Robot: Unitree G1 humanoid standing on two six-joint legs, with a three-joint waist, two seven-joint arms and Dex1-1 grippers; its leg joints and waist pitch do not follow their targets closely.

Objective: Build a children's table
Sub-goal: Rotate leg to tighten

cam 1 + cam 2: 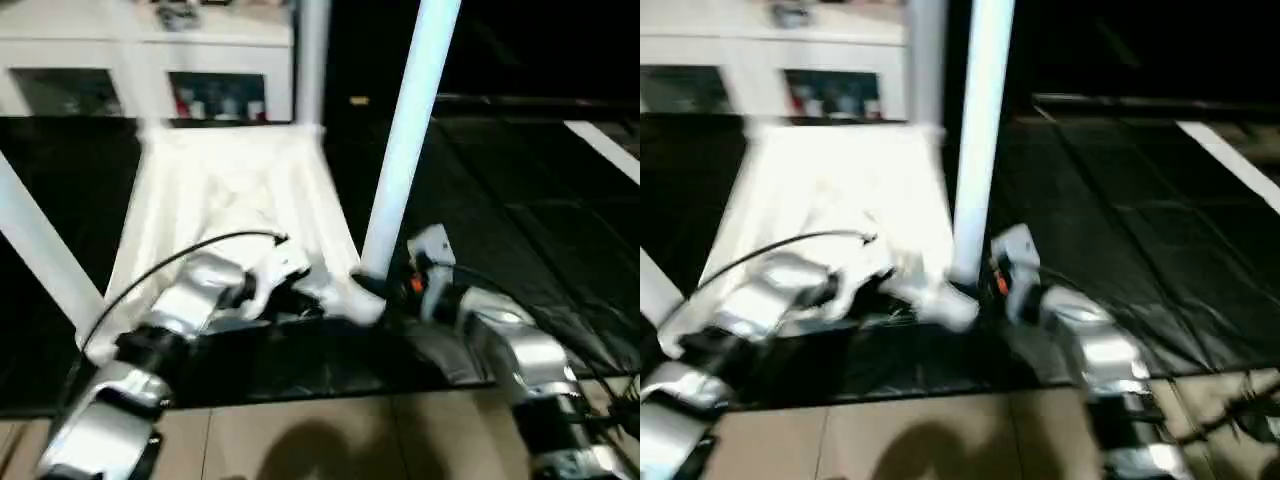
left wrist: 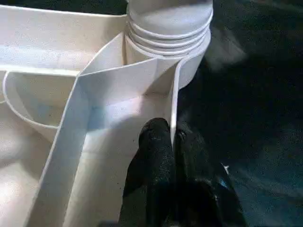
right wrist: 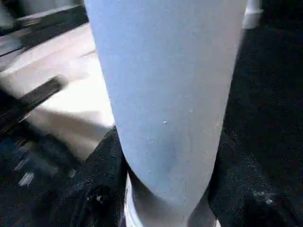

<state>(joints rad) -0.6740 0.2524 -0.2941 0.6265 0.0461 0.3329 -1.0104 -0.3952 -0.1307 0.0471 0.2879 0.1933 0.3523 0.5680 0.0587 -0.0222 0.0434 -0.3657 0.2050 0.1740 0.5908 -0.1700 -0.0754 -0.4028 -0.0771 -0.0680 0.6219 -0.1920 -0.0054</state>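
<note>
Left wrist view | left tool [image 2: 173, 142] pinches tabletop rim [image 2: 173, 101] | right tool [image 3: 165, 189] clasps leg [image 3: 165, 94]

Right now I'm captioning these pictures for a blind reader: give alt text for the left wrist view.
The left gripper, fingers shut, pinches a thin wall of the white table top beside a corner socket holding a ridged leg. Dark floor covering lies beyond.

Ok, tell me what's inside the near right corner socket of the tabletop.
A white leg stands in the socket, its ribbed base showing at the rim. The leg's end inside is hidden by the socket wall.
</note>
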